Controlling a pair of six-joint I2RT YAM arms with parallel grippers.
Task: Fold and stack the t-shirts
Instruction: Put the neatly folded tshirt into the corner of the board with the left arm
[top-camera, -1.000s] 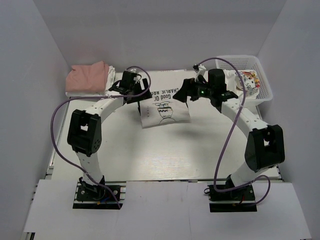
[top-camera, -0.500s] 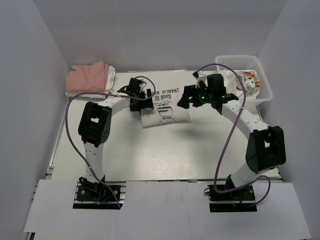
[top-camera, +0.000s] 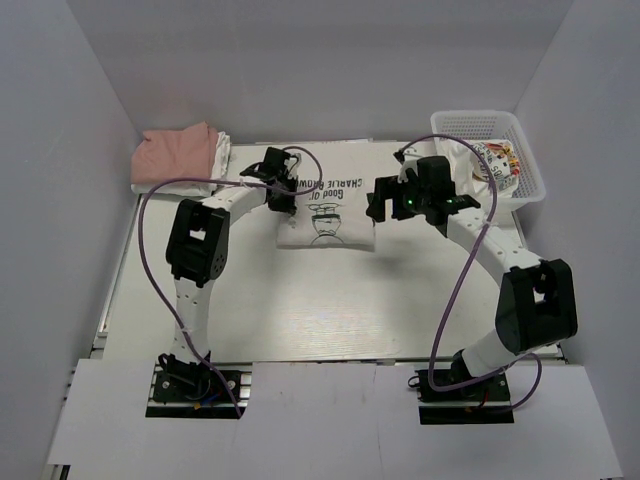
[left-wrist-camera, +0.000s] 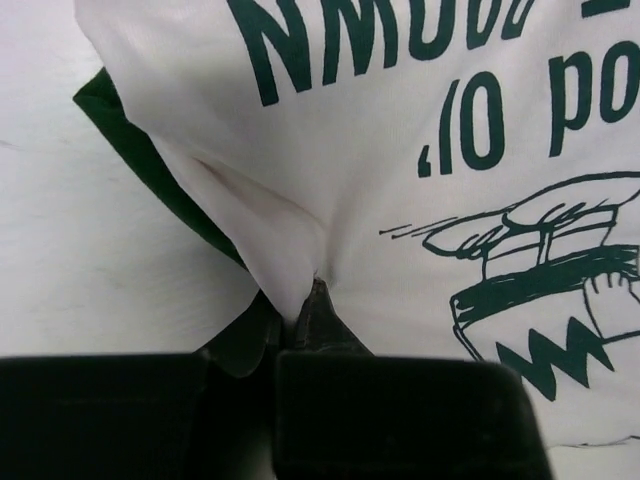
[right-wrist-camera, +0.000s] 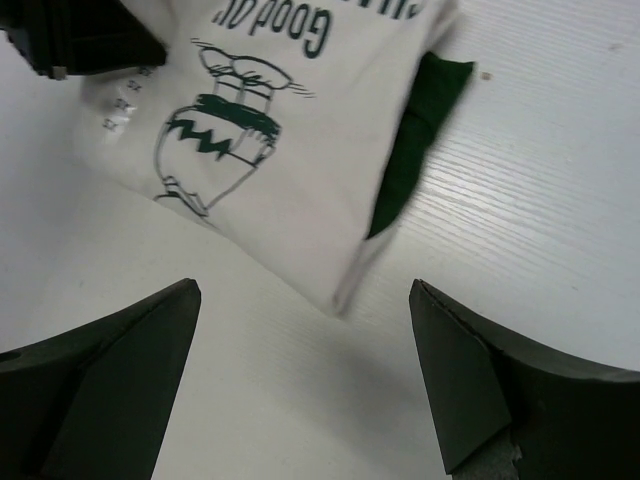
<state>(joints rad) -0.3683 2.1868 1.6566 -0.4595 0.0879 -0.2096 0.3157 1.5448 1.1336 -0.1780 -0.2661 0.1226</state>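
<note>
The white t-shirt with dark green lettering (top-camera: 325, 215) lies partly folded at the middle back of the table, a dark green sleeve (right-wrist-camera: 420, 130) poking out from under its edge. My left gripper (top-camera: 283, 190) is shut on a pinched fold of its left edge (left-wrist-camera: 290, 270), beside the other green sleeve (left-wrist-camera: 150, 150). My right gripper (right-wrist-camera: 303, 290) hovers open just off the shirt's right corner (top-camera: 385, 200), nothing between its fingers. A salmon-pink t-shirt (top-camera: 178, 152) lies folded on top of a white one (top-camera: 222, 150) at the back left.
A white plastic basket (top-camera: 482, 114) at the back right holds a crumpled printed cloth (top-camera: 495, 160). White walls close in the table on the left, back and right. Purple cables loop over both arms.
My left gripper has come down onto the shirt's left edge and shut on it. The folded part now lies squarer. My right gripper has drifted slightly right and stayed open.
</note>
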